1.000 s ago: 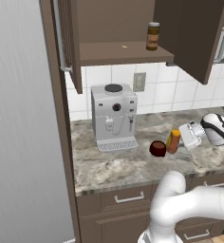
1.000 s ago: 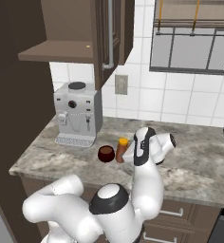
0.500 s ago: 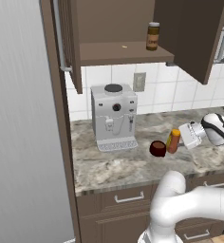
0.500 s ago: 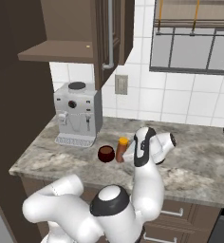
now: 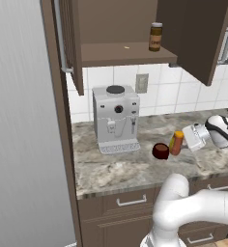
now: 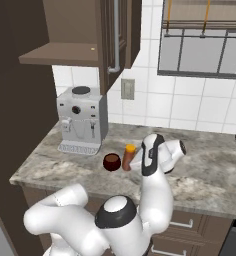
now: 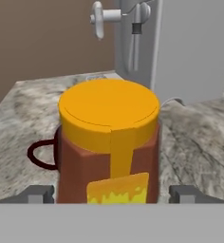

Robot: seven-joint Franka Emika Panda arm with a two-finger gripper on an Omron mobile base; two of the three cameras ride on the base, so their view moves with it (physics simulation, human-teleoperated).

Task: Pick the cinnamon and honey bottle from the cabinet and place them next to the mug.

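We see the end effector (image 7: 112,193) low over the desk (image 5: 121,171), w/ the honey bottle (image 7: 109,142) standing upright right in front of it, between the two fingertips (image 7: 38,194). In the hand view both tips sit clear of the bottle's sides, a gap showing on each side, so we read the jaws as spread wide and not clamping anything. The mug (image 5: 160,151) is just beyond the bottle from the end effector, close beside it (we can't tell if the two touch); in the hand view its dark handle peeks out on the bottle's left. From the left base view the end effector (image 5: 186,140) comes at the bottle (image 5: 176,143) from the side away from the mug, approx. level w/ the bottle. Further past the mug from the end effector stands a white coffee machine (image 5: 116,118) against the tiled wall. High above the end effector, the cabinet (image 5: 135,29) has its doors open, and the cinnamon (image 5: 155,36) jar stands upright on its shelf, near the front edge. In the right base view the bottle (image 6: 128,157) and mug (image 6: 111,162) stand side by side on the desk (image 6: 200,175).
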